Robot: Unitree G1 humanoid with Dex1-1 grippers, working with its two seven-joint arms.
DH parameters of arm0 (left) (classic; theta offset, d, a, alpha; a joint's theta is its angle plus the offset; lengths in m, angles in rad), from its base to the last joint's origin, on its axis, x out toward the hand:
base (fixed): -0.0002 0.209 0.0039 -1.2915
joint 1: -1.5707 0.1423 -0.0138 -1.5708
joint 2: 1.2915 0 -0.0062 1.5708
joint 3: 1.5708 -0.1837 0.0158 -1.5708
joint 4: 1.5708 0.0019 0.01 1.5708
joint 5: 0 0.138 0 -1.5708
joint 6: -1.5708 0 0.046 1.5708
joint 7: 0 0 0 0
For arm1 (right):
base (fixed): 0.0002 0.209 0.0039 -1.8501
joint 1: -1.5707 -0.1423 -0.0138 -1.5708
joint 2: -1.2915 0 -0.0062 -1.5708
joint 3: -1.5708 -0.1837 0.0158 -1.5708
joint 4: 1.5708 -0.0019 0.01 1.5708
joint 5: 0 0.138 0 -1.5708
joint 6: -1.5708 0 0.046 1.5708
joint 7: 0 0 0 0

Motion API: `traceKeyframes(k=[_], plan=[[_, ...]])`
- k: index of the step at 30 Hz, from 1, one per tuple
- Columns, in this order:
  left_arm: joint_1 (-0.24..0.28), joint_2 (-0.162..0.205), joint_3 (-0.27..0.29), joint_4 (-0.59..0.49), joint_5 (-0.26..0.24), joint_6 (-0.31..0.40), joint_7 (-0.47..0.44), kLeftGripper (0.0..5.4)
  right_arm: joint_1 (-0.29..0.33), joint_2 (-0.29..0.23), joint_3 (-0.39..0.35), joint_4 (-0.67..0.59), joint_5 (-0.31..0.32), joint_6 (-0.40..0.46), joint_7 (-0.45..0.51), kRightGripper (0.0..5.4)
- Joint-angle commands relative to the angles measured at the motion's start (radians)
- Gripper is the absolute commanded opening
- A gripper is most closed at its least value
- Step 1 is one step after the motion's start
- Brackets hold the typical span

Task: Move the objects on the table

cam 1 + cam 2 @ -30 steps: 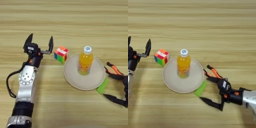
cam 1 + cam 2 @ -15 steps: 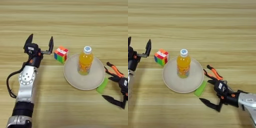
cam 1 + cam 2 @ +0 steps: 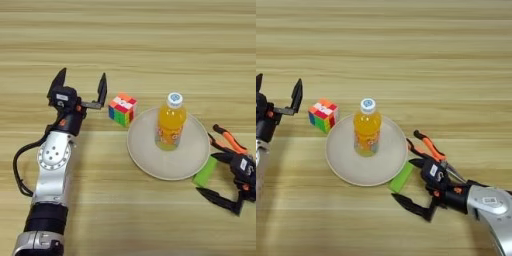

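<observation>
On the table (image 3: 150, 45), a plate (image 3: 187, 162) carried the upright orange bottle (image 3: 170, 122). The right gripper (image 3: 415, 184), jaws apart, flanked the green block (image 3: 401, 177) at the plate's right rim. The left gripper (image 3: 82, 84) gaped just left of the cube (image 3: 122, 108).

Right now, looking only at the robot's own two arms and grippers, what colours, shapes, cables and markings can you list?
The left gripper has two black pointed fingers, a small white label and orange spots; behind it come a silver forearm with a round perforated joint, a black cuff and a looping black cable. The right gripper has black fingers, one orange-edged, a white label and a silver arm.
</observation>
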Motion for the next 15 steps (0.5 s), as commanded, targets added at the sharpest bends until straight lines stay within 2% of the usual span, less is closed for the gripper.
traceKeyframes(k=[1,5,12,15], plan=[[-0.011,-0.002,-0.004,0.006,-0.001,-0.005,-0.006,5.40,-0.011,0.006,0.017,0.033,-0.021,0.028,-0.015,5.39],[-0.011,-0.002,-0.005,0.006,0.000,-0.005,-0.005,5.40,-0.021,0.014,0.022,0.048,-0.023,0.030,-0.024,5.39],[-0.012,-0.003,-0.005,0.007,0.000,-0.006,-0.004,5.40,-0.031,0.017,0.013,0.066,-0.020,0.031,-0.026,4.59],[-0.012,-0.003,-0.005,0.007,0.000,-0.007,-0.005,5.40,-0.029,0.015,0.011,0.067,-0.015,0.030,-0.023,4.55]])
